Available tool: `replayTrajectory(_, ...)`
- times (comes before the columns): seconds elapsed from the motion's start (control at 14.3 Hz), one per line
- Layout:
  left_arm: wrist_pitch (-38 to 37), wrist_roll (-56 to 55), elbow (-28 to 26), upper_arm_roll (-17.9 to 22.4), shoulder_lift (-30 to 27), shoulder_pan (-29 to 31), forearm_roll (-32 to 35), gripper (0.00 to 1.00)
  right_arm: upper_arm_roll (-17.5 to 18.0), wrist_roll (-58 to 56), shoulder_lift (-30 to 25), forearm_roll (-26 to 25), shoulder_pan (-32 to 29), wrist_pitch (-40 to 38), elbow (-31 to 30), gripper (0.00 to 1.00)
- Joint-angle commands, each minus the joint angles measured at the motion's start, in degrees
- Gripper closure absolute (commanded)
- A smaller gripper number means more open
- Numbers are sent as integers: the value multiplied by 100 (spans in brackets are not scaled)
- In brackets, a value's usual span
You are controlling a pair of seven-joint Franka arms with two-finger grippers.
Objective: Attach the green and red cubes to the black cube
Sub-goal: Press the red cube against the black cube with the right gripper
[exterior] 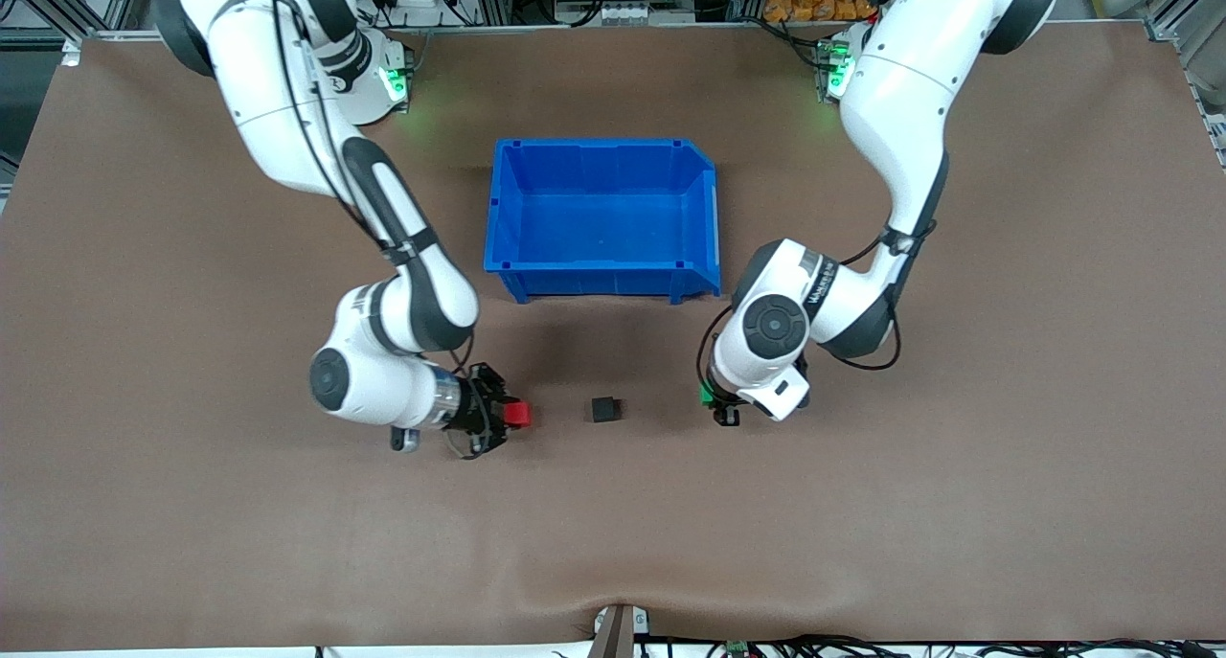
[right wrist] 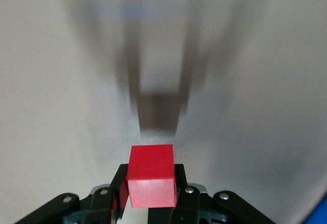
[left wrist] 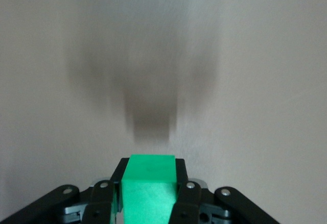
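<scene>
Black cube (exterior: 605, 409), small, matte and plain, sits alone on the table (exterior: 192, 505), nearer the front camera than the blue bin (exterior: 603, 219). Toward the right arm's end from it, the right gripper (exterior: 506, 415) is clenched on the red cube (exterior: 517, 414); toward the left arm's end, the left gripper (exterior: 714, 397) clasps the green cube (exterior: 707, 395). Both pickups look done, so the joining step is in hand. Next, each coloured cube likely needs pressing squarely against a side of the black cube.

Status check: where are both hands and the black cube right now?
Left hand shut on green cube; right hand shut on red cube. Black cube on the table between them, untouched. Blue bin sits farther from the camera, nothing blocking.
</scene>
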Motion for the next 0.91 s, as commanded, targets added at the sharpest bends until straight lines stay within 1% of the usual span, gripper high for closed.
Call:
replayTrajectory(0.0,-95,-305,474,46,254,-118,-87,100,38,294,243,143,205,425,141,100)
replayTrajectory(0.28,106,-368,501,46,307,-163,-104,100,249,575,463,134,266,593,413,100)
replayTrajectory(0.42,282,-420,536,46,386,-171,-104,100,249,646,525,134,389,662,458,100)
replayTrajectory(0.56,344,-455,623,37,491,-215,-113,100,258,812,621,134,556,961,458,100)
replayTrajectory(0.7,449,-622,668,11,570,-259,-122,100,258,918,648,134,636,1006,458,100)
replayTrajectory(0.77,493,-649,668,-7,588,-277,-122,100,249,936,648,125,679,1006,449,87)
replayTrajectory(0.84,537,-736,668,2,597,-355,-174,100,249,936,648,117,689,1006,449,32)
